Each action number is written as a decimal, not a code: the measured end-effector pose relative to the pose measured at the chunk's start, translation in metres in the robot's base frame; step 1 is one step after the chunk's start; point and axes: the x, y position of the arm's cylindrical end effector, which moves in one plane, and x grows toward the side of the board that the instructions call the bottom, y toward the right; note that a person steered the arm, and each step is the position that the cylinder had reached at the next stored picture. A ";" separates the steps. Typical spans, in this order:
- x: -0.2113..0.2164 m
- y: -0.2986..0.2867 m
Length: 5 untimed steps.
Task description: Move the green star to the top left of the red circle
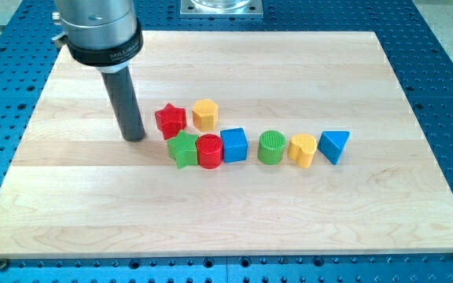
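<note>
The green star [183, 149] lies on the wooden board, touching the left side of the red circle [209, 151]. My tip [134, 137] rests on the board to the left of the green star, a short gap away, and left of the red star [171, 119]. The rod rises from it to the view's top left.
The red star sits just above the green star, with a yellow hexagon [204, 114] to its right. A blue cube [233, 145] touches the red circle's right side. Further right stand a green cylinder [271, 147], a yellow block [302, 150] and a blue triangle [333, 145].
</note>
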 end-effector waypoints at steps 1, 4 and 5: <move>0.051 0.011; 0.081 0.082; 0.069 0.082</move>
